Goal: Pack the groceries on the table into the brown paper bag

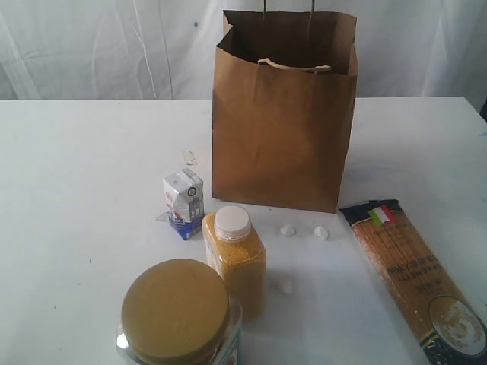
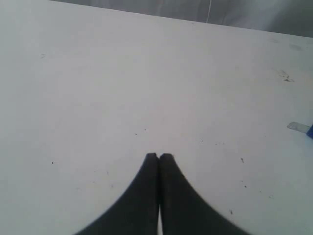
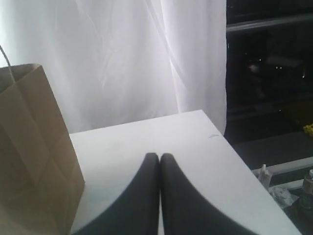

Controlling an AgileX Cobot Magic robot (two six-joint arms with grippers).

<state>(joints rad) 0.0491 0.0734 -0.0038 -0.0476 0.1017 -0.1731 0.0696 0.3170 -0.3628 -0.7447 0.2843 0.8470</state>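
Well in front of the brown paper bag (image 1: 283, 114), nearest the camera, the clear yellow-lidded jar (image 1: 176, 312) is seen. The yellow white-capped bottle (image 1: 234, 258) is stood just behind it, closer to the bag. The long spaghetti packet (image 1: 415, 277) is laid flat on the table (image 1: 76, 190), off the bag's front right corner. The small white-blue carton (image 1: 183, 201) is stood just off its front left corner. A few white crumbs (image 1: 288, 230) are scattered near the bag's base. The bag is upright with its mouth open; its contents can't be made out. Left jaws are pressed together with nothing between them, over bare table. Right jaws are likewise closed and empty, beside the bag's side wall. Judged: no item is in hand, so a pick is to be started. Jaws must be opened first, then an upright item approached, likely the carton or bottle, and lifted above the bag's rim.
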